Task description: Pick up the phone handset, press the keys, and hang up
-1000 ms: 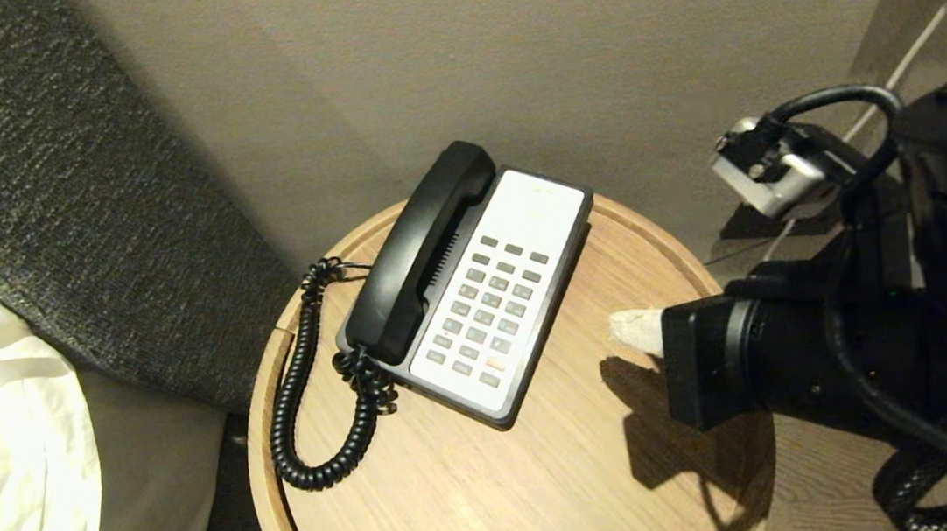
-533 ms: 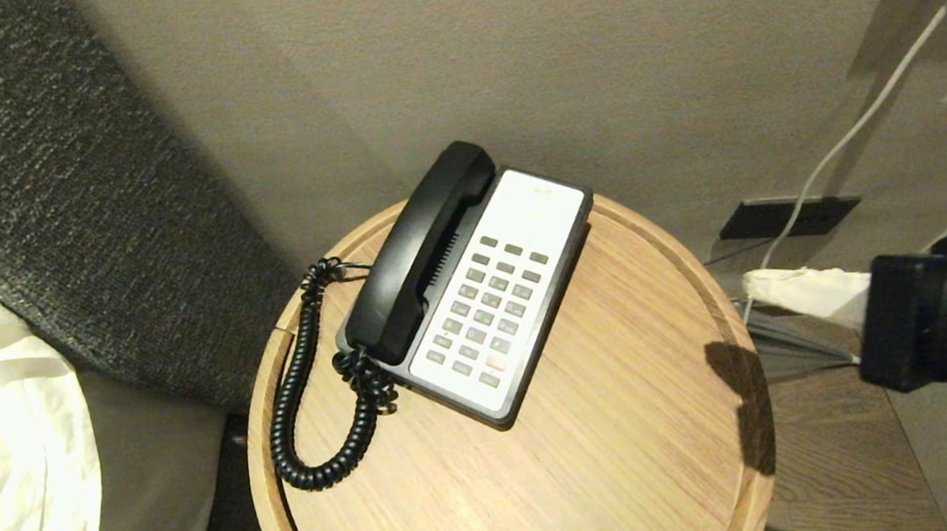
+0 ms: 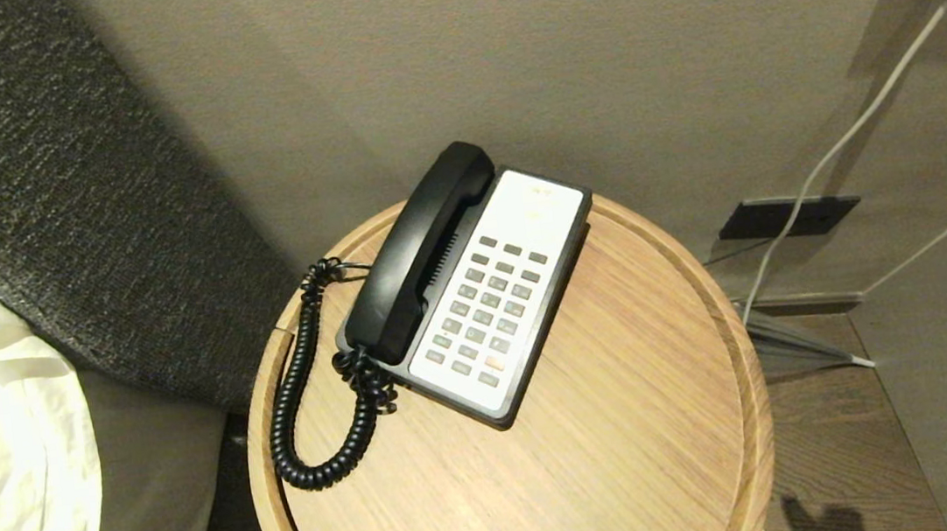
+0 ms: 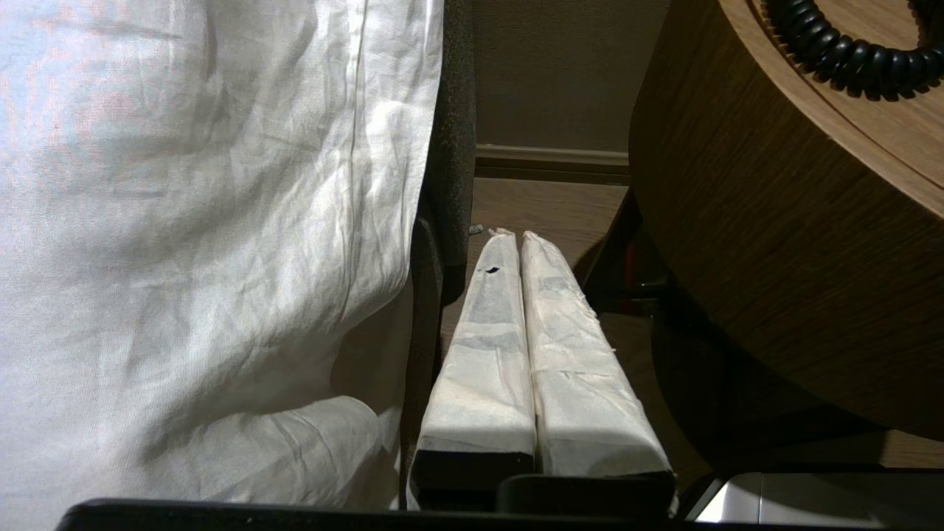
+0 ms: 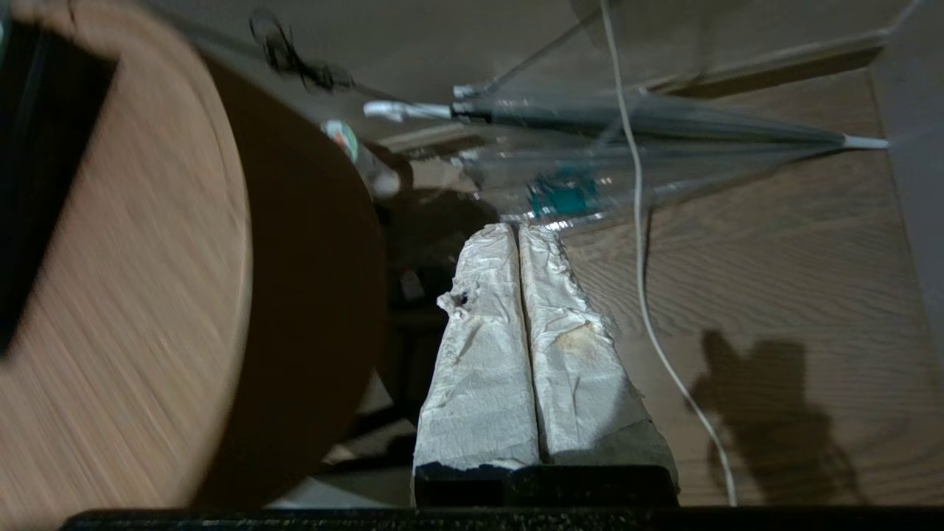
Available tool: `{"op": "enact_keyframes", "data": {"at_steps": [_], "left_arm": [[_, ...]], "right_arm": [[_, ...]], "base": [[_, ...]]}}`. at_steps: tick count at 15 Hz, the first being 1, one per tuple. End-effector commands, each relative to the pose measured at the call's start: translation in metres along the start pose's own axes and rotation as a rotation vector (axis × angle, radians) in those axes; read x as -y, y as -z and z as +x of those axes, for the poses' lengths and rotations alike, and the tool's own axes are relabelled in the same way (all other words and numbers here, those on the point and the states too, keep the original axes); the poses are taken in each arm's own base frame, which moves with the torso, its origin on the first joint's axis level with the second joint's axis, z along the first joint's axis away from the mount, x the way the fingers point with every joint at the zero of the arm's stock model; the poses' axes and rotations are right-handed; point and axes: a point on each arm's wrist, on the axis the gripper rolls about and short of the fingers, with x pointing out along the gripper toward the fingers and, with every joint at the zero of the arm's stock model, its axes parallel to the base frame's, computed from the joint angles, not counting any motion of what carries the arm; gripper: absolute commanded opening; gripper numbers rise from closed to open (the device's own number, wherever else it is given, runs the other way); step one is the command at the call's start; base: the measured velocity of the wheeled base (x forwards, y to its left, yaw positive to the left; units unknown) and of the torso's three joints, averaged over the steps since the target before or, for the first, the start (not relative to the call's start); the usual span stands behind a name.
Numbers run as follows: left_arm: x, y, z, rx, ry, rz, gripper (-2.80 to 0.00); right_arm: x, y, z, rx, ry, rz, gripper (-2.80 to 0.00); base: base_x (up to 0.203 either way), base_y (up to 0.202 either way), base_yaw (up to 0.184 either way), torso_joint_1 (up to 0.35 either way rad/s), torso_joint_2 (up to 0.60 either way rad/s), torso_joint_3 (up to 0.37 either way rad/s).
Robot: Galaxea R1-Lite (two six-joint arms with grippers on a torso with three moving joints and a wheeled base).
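Glossy black curved plastic phone handset (image 3: 418, 254) lies cradled on the black-and-white phone base (image 3: 495, 298), on the round wooden table (image 3: 635, 460). Judged: task finished or unstarted; cannot tell which. Head view shows no arms. Wrist views show the left hand (image 4: 514, 237) and right hand (image 5: 516, 230) pressed closed, empty, beside the table.

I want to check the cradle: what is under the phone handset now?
The phone handset lies on the phone base. The cradle beneath it is covered.

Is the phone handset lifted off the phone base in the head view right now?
No, the phone handset lies in its cradle on the phone base.
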Motion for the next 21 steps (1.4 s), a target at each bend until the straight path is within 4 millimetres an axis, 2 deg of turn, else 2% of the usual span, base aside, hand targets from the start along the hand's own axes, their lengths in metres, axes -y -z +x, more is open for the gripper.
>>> {"op": "enact_keyframes", "data": {"at_steps": [1, 9, 12, 14, 21], "left_arm": [[0.0, 0.007, 0.002, -0.025, 0.001, 0.0, -2.8], [0.0, 0.007, 0.002, -0.025, 0.001, 0.001, -2.8], [0.0, 0.007, 0.002, -0.025, 0.001, 0.0, -2.8], [0.0, 0.007, 0.002, -0.025, 0.001, 0.0, -2.8], [0.0, 0.007, 0.002, -0.024, 0.001, 0.0, -2.8]], "right_arm": [[0.015, 0.039, -0.034, 0.113, -0.029, -0.051, -2.8], [0.034, 0.114, -0.044, 0.155, -0.07, -0.25, -2.8], [0.037, 0.12, -0.043, 0.186, -0.033, -0.324, -2.8], [0.042, 0.129, -0.035, 0.203, 0.03, -0.302, -2.8], [0.04, 0.126, -0.037, 0.23, 0.018, -0.296, -2.8]], "base": [[0.0, 0.0, 0.0, 0.0, 0.0, 0.0], [0.0, 0.0, 0.0, 0.0, 0.0, 0.0], [0.0, 0.0, 0.0, 0.0, 0.0, 0.0], [0.0, 0.0, 0.0, 0.0, 0.0, 0.0], [0.0, 0.0, 0.0, 0.0, 0.0, 0.0]]}}
